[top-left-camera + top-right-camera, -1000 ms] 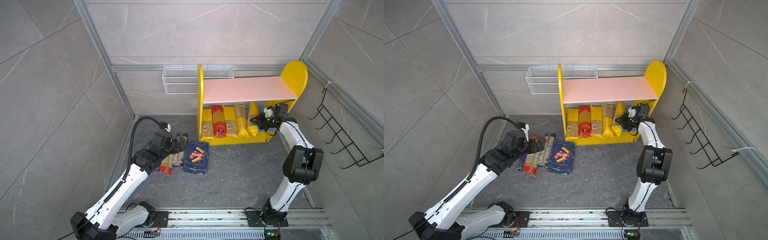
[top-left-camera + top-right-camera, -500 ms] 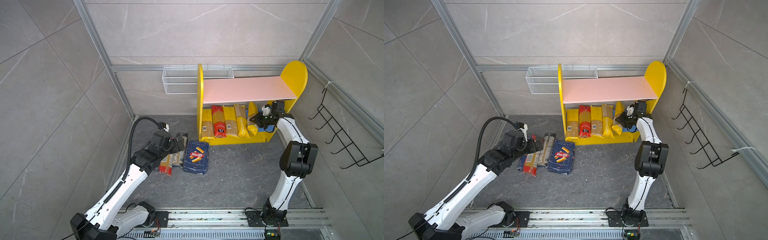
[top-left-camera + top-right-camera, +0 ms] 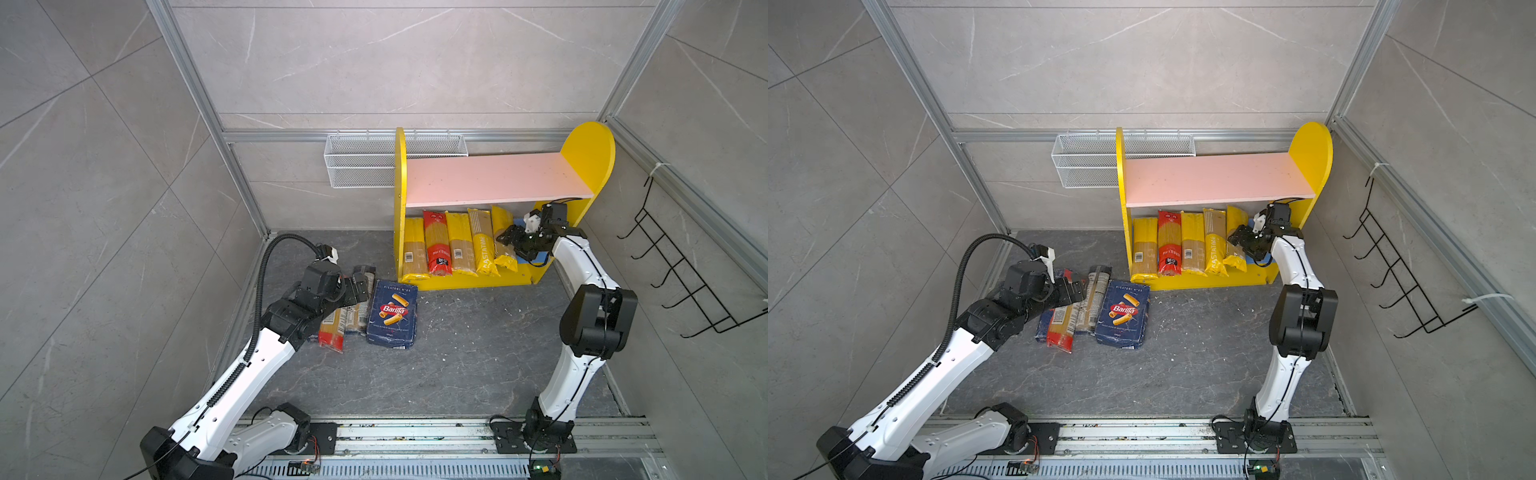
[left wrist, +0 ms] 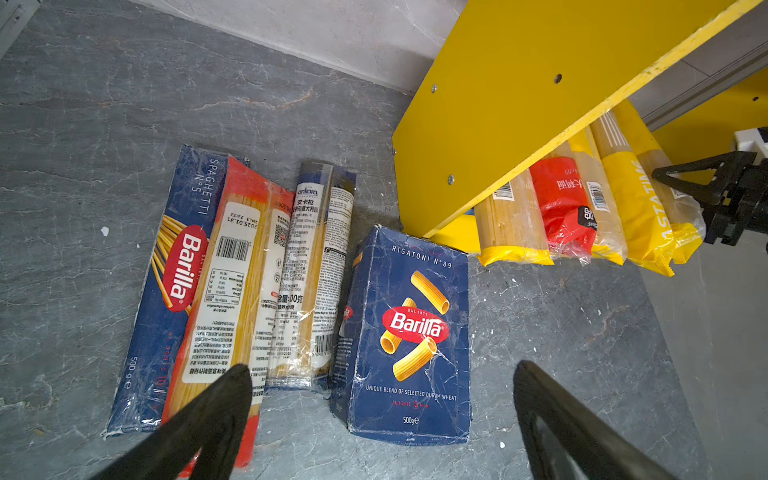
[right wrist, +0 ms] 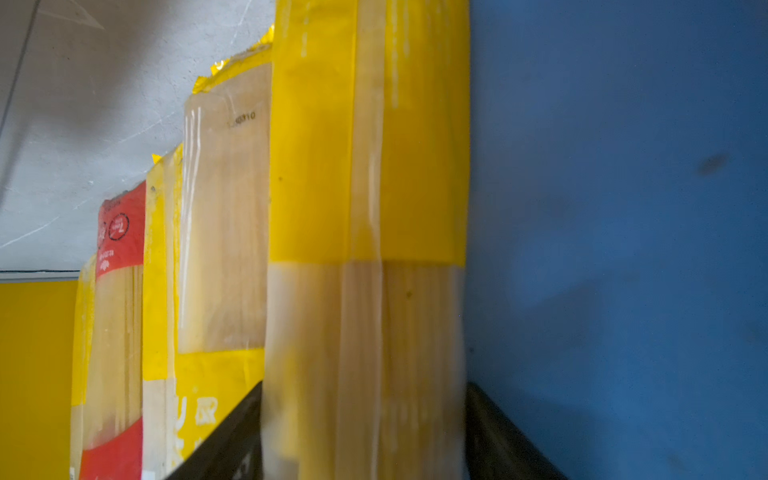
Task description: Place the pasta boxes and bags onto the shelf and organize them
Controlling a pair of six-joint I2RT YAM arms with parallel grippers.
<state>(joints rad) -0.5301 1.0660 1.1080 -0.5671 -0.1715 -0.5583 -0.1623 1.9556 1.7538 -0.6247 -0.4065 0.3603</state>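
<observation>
Right wrist view: the right gripper [image 5: 363, 384] straddles the endmost yellow bag [image 5: 365, 166] on the blue shelf board [image 5: 623, 208], grip unclear, bare board beside. The left gripper [image 4: 382, 368] gapes above the rigatoni box [image 4: 409, 332] on the floor [image 4: 582, 340], unmoved since before.

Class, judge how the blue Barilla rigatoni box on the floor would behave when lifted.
The rigatoni box probably stays fairly stiff, being cardboard, but its creased, dented faces may give when squeezed. Lying flat, broad-faced, it is unlikely to roll.

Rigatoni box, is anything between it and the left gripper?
Nothing visible does. In the left wrist view the rigatoni box lies uncovered ahead of the open left gripper; the dark bag only lies beside it.
</observation>
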